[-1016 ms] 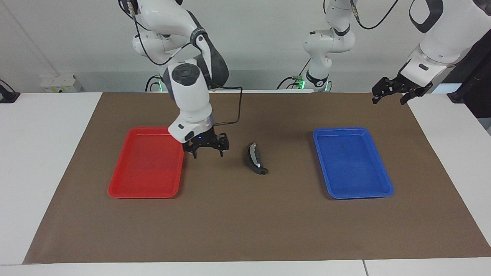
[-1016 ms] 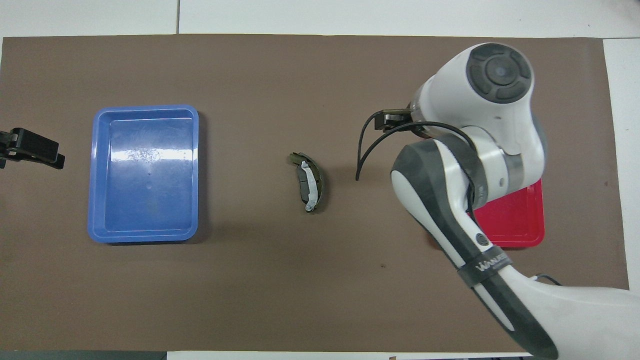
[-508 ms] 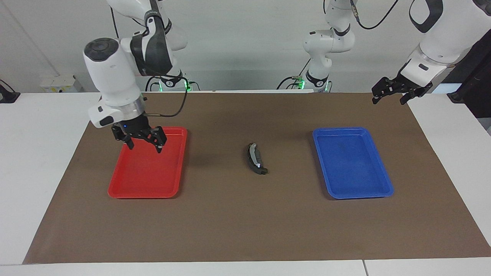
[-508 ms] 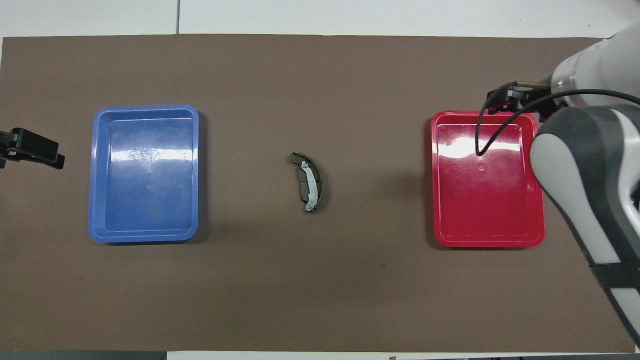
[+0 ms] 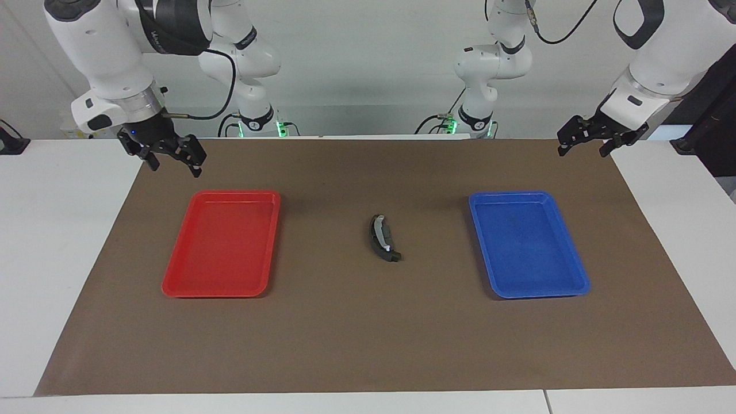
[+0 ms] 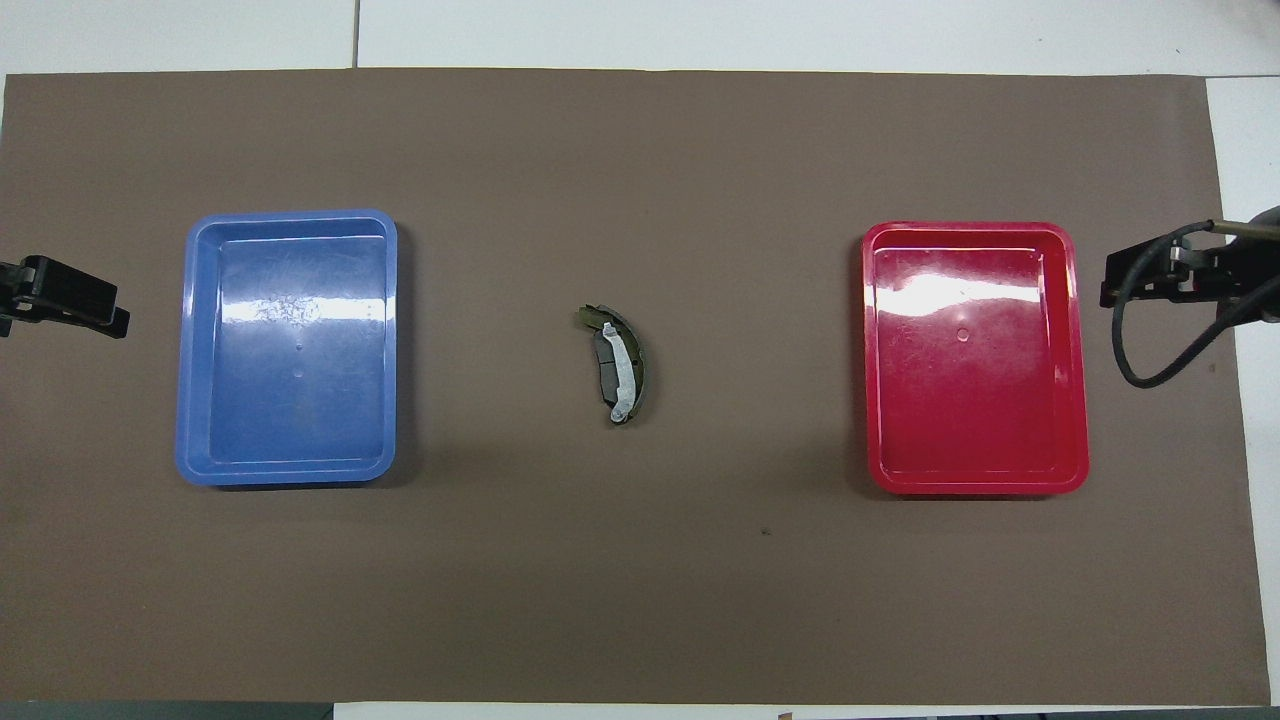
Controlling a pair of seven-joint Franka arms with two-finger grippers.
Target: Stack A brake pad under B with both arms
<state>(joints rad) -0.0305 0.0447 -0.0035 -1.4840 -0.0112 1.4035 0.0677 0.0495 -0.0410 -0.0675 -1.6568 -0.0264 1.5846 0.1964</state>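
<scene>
The B crescent [image 5: 379, 233] with its silver strip lies on the mat midway between the two trays, stacked with the A brake pad [image 6: 605, 372]. The pad's grey face shows along the crescent's [image 6: 622, 365] inner curve. In the facing view the pad is mostly hidden. My right gripper [image 5: 176, 169] is open and empty. It is raised over the mat's edge at the right arm's end, beside the red tray [image 5: 190, 276]. My left gripper [image 5: 582, 153] is open and empty. It waits, raised over the mat's edge at the left arm's end. Both grippers are far from the stack.
The red tray [image 6: 1075, 400] and the blue tray [image 6: 200, 400] lie on the brown mat [image 6: 640, 600], one on each side of the stack, with nothing in them. The left gripper [image 6: 60, 300] and right gripper [image 6: 1150, 280] show at the overhead view's edges.
My right gripper has drawn away from beside the stack, passed over the red tray and risen to the mat's edge at its own end. The left arm and the stack have not moved.
</scene>
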